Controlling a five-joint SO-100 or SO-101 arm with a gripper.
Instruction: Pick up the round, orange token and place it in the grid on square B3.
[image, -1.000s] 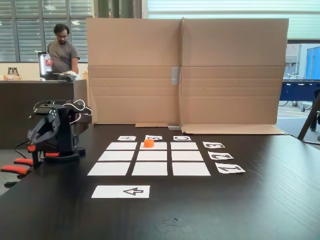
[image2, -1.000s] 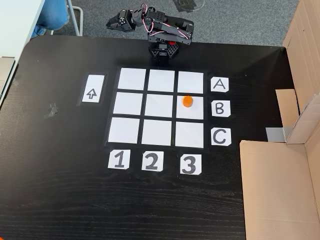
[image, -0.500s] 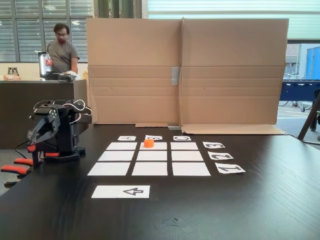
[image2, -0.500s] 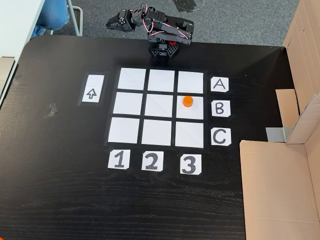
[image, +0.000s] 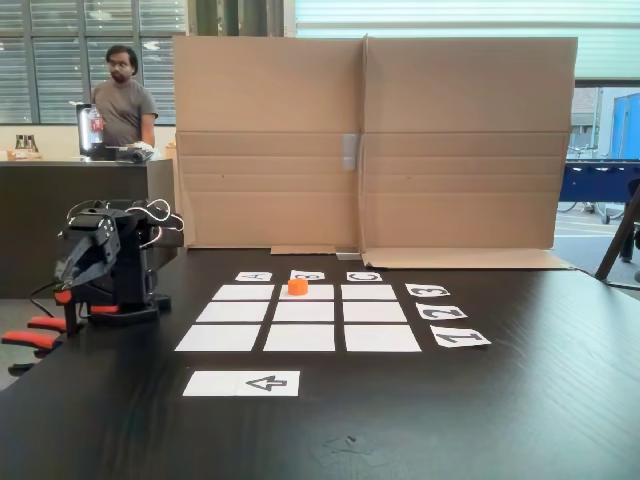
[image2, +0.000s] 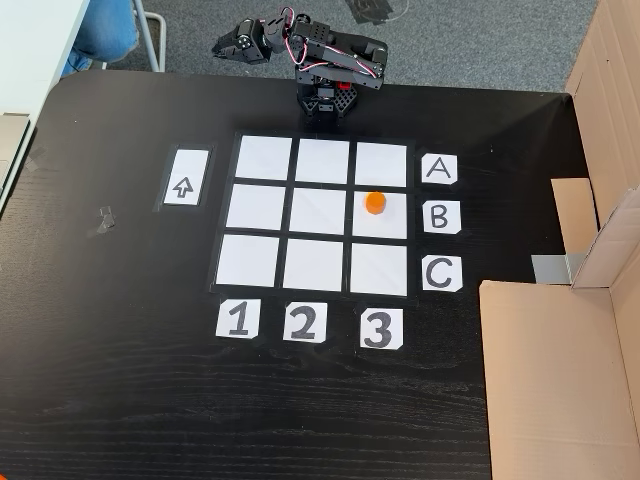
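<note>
Nothing on your table has shifted over the last second: the token (image2: 374, 203) sits exactly where it was, and the arm looks to be in the same folded pose. About the only change is the person (image: 122, 98) behind the counter at the back, whose head has turned a bit.

So where you're at: the token is flat on square B3 (image2: 381, 222), toward that square's upper edge in the top-down fixed view, in line with the B card (image2: 441, 217) and the 3 card (image2: 379, 329). In the low fixed view you see it (image: 297, 286) in the far row of the grid (image: 299, 337), middle column, just in front of the letter cards. It's standing upright and nothing is touching it.

Your arm is tucked up at its base (image2: 323, 100) at the table's edge, beyond the A row in the top-down view, well apart from the token. The gripper (image2: 226, 44) pokes out past the table edge over the floor; in the low view it (image: 72, 270) hangs pointing down at the left. The fingers look close together with nothing between them, and the jaws are fully closed.

Beside the grid, the arrow card (image2: 185, 186) lies next to the 1 column. Big cardboard sheets (image: 370, 150) stand as a wall along the far side.
</note>
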